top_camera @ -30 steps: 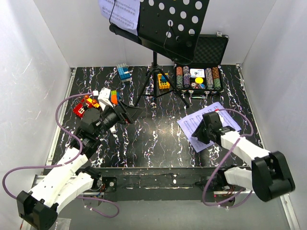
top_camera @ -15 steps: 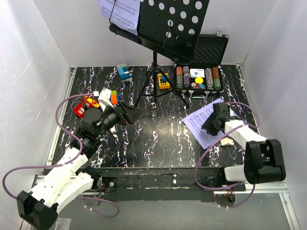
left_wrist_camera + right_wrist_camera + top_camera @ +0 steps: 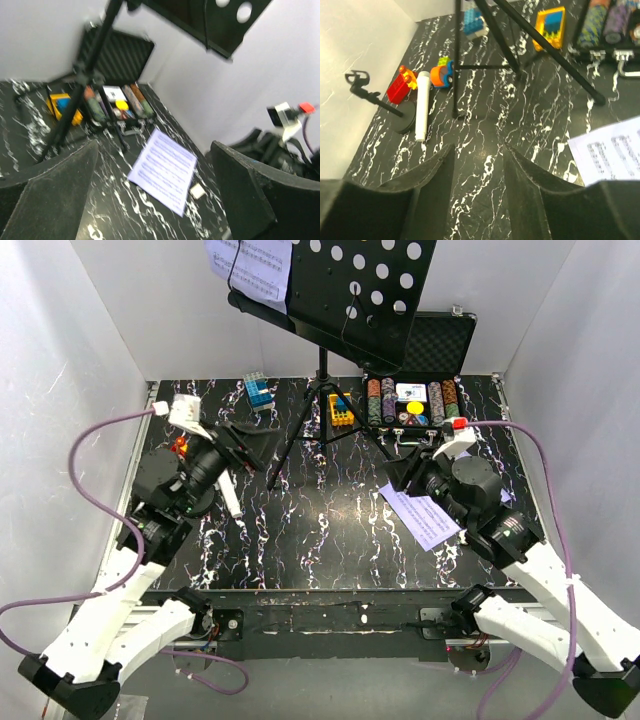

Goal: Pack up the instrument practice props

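Both arms have moved since a second ago. My left arm has lifted higher above the bench [image 3: 330,540]. Its left claw [image 3: 154,150] now hangs in the air to the left of the music stand [image 3: 330,300], aimed across the tripod legs. Its fingers are spread wide with nothing between them.

That lift has uncovered the microphone [image 3: 421,107], which the arm hid before. It lies flat on the bench to the left of the stand's legs, just beside its round black base [image 3: 405,119]. The base's thin stem and clip lean away from it. I can't make out the microphone's head.

My right arm was down over the loose page [image 3: 420,518] a second ago. It has turned since then, and its right claw [image 3: 478,150] is off the paper, pointing at the stand's legs from their right. Its gap is narrower than the left one's, and it holds nothing.

The loose page lies flat to the right of the stand, on the near side, and the right arm covers part of it. I can't tell whether it has shifted. A second page [image 3: 252,265] is on the stand's desk at its left edge, as before.

The poker chip case [image 3: 413,402] is open just to the right of the stand, where it was.
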You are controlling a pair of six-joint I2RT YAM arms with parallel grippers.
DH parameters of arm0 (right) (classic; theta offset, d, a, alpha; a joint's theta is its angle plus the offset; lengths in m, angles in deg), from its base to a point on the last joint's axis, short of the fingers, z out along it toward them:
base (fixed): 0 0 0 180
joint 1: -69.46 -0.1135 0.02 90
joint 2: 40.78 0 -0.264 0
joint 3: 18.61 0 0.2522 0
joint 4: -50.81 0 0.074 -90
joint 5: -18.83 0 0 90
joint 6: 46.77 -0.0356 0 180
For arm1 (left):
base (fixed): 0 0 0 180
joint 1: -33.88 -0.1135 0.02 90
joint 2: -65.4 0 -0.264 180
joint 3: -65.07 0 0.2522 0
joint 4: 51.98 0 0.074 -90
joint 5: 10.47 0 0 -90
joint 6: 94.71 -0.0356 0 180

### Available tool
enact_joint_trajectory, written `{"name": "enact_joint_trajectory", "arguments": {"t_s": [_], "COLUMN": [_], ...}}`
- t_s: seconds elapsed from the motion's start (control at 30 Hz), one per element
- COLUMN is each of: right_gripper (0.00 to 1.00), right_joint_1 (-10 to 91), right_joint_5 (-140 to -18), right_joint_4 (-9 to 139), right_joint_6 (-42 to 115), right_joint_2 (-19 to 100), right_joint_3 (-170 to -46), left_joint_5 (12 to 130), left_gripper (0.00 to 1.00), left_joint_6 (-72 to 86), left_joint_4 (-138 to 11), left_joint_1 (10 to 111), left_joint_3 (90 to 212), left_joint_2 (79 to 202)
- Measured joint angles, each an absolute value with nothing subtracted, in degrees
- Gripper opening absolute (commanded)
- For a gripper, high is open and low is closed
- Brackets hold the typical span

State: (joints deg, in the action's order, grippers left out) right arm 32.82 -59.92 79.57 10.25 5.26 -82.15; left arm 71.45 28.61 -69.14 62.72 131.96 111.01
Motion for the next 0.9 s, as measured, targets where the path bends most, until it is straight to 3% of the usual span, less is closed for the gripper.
{"name": "enact_joint_trajectory", "arguments": {"t_s": [0.13,0.27,0.53,0.67,0.9], "right_gripper": [0.63,0.65,0.63,0.63,0.62], "right_joint_1": [27.1,26.9,26.8,27.0,30.0], "right_joint_5": [-55.5,-53.5,-50.3,-46.2,-43.1], "right_joint_4": [76.8,71.9,60.3,49.7,45.1], "right_joint_6": [16.1,19.5,23.8,30.5,37.4], "right_joint_2": [5.5,12.9,24.8,30.1,42.9], "right_joint_3": [-83.5,-83.6,-80.1,-79.9,-86.1], "left_joint_5": [78.0,82.0,81.9,81.8,81.7], "left_gripper": [0.98,0.98,0.98,0.98,0.98], "left_joint_6": [24.4,22.3,17.2,12.0,4.7], "left_joint_4": [-73.9,-78.6,-75.8,-67.5,-54.7], "left_joint_1": [62.7,62.7,62.7,62.7,62.7], "left_joint_3": [141.5,148.0,132.7,127.2,126.4], "left_joint_2": [113.5,119.2,128.7,135.8,143.8]}}
